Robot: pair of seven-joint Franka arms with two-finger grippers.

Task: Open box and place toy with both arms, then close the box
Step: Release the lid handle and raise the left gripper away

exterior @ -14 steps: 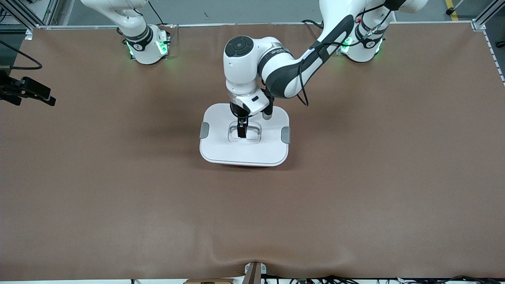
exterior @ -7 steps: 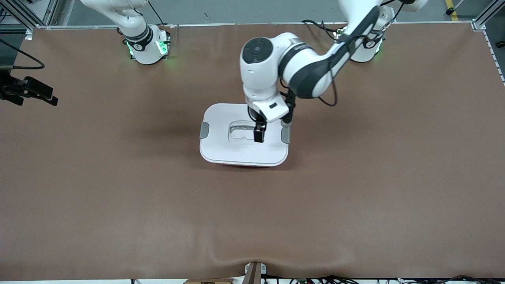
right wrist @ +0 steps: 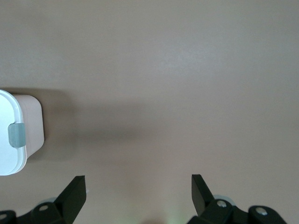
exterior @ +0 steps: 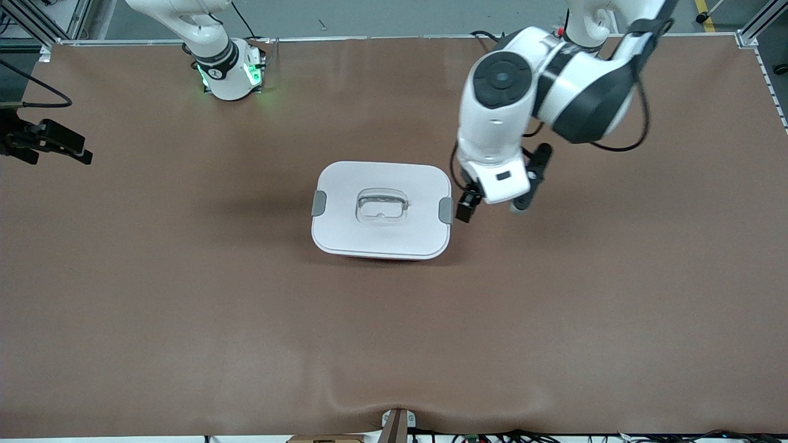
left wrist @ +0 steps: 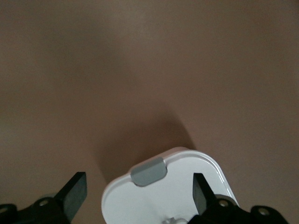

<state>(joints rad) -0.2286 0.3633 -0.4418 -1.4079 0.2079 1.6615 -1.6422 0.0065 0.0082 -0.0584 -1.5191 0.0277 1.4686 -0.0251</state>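
Observation:
The box (exterior: 381, 234) stands shut in the middle of the table, its white lid on, with a grey clip at each end (exterior: 318, 203) (exterior: 446, 210) and a clear handle (exterior: 381, 206) in the middle. My left gripper (exterior: 466, 211) is open and empty, up in the air just off the box's end toward the left arm's end of the table. The left wrist view shows that end of the lid (left wrist: 187, 186) and its clip (left wrist: 148, 171) below the open fingers (left wrist: 77, 189). My right gripper (right wrist: 138, 179) is open and empty over bare table, with the box (right wrist: 14, 135) off to one side. The toy is out of view.
The brown table mat (exterior: 394, 344) is bare around the box. The two arm bases (exterior: 231, 71) (exterior: 572, 67) stand along the table's edge farthest from the front camera. A black part with a cable (exterior: 55, 144) juts in at the right arm's end.
My left gripper has left the lid's handle, risen and swung toward the left arm's end of the table, off the box. The box has not moved.

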